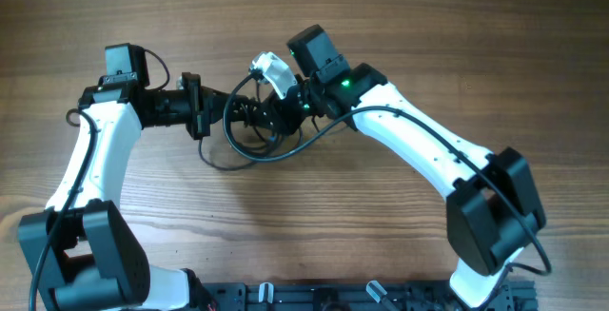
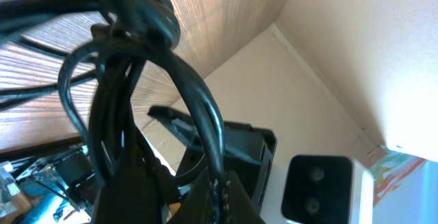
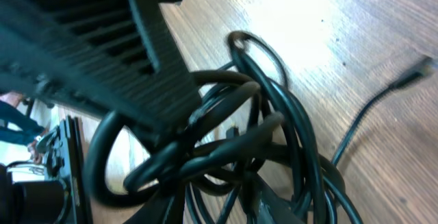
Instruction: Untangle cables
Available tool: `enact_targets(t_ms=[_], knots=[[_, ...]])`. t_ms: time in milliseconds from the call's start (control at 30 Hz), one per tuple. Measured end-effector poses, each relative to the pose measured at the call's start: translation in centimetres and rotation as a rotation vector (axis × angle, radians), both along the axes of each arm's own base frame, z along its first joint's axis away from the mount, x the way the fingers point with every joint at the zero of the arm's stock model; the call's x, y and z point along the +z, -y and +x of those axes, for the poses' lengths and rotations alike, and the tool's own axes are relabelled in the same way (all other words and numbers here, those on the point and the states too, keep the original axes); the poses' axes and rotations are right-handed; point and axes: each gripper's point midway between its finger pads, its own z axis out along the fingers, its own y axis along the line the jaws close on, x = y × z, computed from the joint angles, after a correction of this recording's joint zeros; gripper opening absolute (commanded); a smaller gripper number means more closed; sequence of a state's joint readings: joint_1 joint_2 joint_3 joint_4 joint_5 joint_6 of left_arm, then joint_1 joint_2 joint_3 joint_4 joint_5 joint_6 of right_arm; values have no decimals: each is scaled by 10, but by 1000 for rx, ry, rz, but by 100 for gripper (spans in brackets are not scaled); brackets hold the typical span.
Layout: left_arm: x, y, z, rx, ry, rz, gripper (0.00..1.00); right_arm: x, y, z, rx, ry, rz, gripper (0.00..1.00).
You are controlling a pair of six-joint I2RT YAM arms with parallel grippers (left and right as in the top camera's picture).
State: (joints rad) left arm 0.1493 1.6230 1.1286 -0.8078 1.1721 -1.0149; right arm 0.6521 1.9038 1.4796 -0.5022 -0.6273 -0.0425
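From above, the left arm (image 1: 100, 145) and right arm (image 1: 419, 140) meet nose to nose over the middle of the table (image 1: 400, 26). The cables (image 1: 249, 128) are bunched between them, and one slack loop trails down onto the wood just below. In the left wrist view the cables (image 2: 198, 107) hang right against the lens, lifted clear of the table. A thick strand curves down into the left fingers (image 2: 130, 190), which are clenched, on that strand as far as this dark, crowded view lets me judge. In the right wrist view the right fingers (image 3: 89, 59) are part-open around a knot of the bundle, not yet grasping it. Several loops of cable (image 3: 274, 135) cross over one another beneath the ribbed pad, and one free end with its plug (image 3: 417, 70) lies out on the table to the right. The step in hand looks like the pull-apart, with both arms at the same tangle close together and the knot not yet loosened. The next move calls for closing the right fingers, then drawing the two holds apart slowly. The free plug end should then be fed back through the loop that traps it, not tugged tight.
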Motion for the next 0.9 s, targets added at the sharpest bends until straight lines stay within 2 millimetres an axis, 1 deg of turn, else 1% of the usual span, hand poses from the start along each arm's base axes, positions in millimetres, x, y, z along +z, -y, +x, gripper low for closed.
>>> enact_targets(t_ms=[100, 133, 167, 200, 233, 367, 467, 500, 600, 667, 700, 767, 800, 867, 900], knots=[[0, -3, 2, 9, 4, 5, 4, -4, -6, 7, -31, -17, 25, 29], [0, -4, 2, 12, 5, 5, 4, -4, -8, 10, -44, -23, 34, 25], [0, -5, 3, 13, 9, 6, 4, -4, -10, 12, -58, -32, 41, 18], [1, -5, 3, 14, 13, 6, 4, -4, -12, 14, -76, -45, 52, 7], [1, -5, 3, 14, 14, 7, 4, -4, -13, 15, -87, -56, 59, 4], [1, -5, 3, 14, 10, 6, 4, -4, -13, 15, -121, -99, 62, 4], [-1, -6, 3, 11, 19, 21, 4, -10, -7, 10, -137, -146, 31, 4], [-4, -6, 3, 5, 35, 42, 4, -14, -3, 8, -150, -173, 12, 4], [-21, -12, 4, -10, 75, 166, 4, -29, 21, 8, -232, -263, -71, 4], [-39, -24, 2, -17, 73, 299, 4, -37, 40, 13, -291, -305, -119, 4], [-54, -36, -2, -28, 60, 409, 4, -42, 52, 17, -331, -331, -145, 4], [-71, -53, -10, -45, 25, 548, 4, -46, 72, 23, -392, -364, -179, 4], [-81, -65, -19, -62, -13, 636, 4, -47, 80, 27, -416, -372, -185, 4], [-90, -79, -29, -95, -46, 734, 4, -42, 88, 31, -437, -368, -183, 4], [-93, -83, -35, -118, -60, 770, 12, -38, 89, 31, -439, -361, -178, 5]])
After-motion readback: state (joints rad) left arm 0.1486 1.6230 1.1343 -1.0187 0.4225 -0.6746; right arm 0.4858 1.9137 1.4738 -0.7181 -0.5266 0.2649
